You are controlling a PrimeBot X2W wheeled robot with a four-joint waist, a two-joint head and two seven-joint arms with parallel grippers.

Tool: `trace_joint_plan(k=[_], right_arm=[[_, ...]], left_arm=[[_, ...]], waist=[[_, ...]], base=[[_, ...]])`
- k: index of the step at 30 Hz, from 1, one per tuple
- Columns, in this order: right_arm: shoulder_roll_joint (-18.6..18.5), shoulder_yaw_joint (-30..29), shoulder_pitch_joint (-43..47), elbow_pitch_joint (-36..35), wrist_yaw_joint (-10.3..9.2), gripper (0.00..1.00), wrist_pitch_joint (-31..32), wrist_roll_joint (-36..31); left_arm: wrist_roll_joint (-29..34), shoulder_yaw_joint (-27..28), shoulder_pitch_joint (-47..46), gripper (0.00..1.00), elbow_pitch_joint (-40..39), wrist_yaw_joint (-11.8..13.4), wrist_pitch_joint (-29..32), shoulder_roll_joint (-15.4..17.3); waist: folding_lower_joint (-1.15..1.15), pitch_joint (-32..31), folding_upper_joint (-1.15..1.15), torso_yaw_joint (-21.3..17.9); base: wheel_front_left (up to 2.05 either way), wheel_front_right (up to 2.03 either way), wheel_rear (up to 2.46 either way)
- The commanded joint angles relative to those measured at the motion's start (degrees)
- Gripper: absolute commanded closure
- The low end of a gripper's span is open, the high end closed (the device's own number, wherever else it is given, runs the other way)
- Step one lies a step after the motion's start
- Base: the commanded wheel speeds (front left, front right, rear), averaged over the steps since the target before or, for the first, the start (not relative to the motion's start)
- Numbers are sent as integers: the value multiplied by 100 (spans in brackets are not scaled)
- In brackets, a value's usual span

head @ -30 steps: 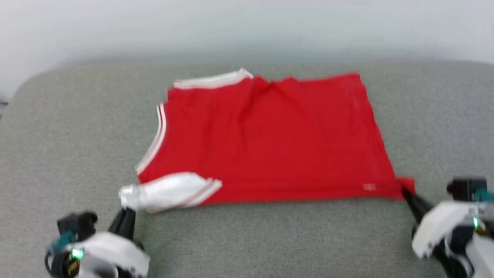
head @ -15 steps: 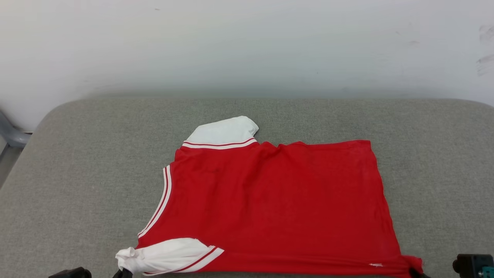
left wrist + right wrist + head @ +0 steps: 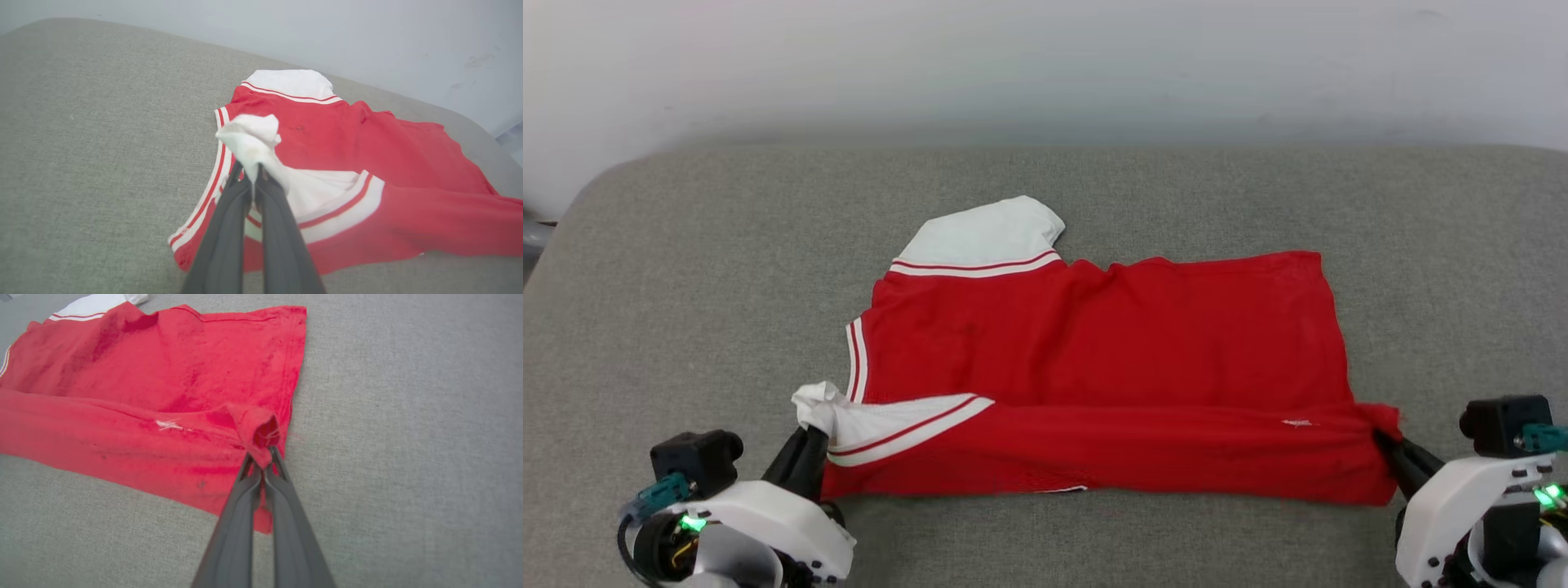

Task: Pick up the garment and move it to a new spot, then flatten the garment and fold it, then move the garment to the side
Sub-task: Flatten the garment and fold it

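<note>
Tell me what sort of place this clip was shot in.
Probably an indoor test room: a grey fabric-covered cushion like a sofa or bench, against a plain white wall, with a red jersey spread on it.

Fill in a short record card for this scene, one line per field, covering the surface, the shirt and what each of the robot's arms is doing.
surface: grey fabric cushion, pale wall behind
garment: red jersey with white sleeves, spread out, no lettering visible
left gripper: fingers shut on the near white sleeve
right gripper: fingers shut on the near hem corner
far sleeve: lying flat, not held
near edge: bunched and raised at both held ends
</note>
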Motion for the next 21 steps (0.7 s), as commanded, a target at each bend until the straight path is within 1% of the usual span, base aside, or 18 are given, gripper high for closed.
trace_joint_plan(k=[1, 8, 12, 18, 19, 20, 21], right_arm=[[-64, 18, -168, 83, -10, 100, -37, 14], [-247, 304, -960, 617, -8, 100, -249, 124], [-304, 513, -1313, 1109, -8, 100, -468, 192], [-337, 741, -1535, 1890, -8, 100, -791, 320], [-325, 766, -1527, 1997, -8, 83, -837, 367], [-309, 782, -1524, 2070, -8, 62, -906, 410], [-303, 800, -1532, 2125, -8, 52, -1008, 438]], left_arm=[[38, 3, -149, 100, 103, -44, -56, -20], [13, -144, -904, 100, 881, -384, -164, -210], [-54, -207, -1232, 100, 1394, -593, -218, -338], [-115, -397, -1570, 100, 2167, -906, -235, -536], [-119, -413, -1607, 93, 2264, -940, -255, -558], [-129, -423, -1631, 62, 2347, -958, -288, -579], [-143, -424, -1638, 47, 2432, -984, -332, -592]], waist=[[0, 157, 0, -17], [0, 703, 0, 18], [0, 961, 0, 44], [0, 1048, 0, 103], [0, 1035, 0, 106], [0, 1009, 0, 108], [0, 978, 0, 103]], base=[[0, 0, 0], [0, 0, 0], [0, 0, 0], [0, 0, 0], [0, 0, 0], [0, 0, 0], [0, 0, 0]])
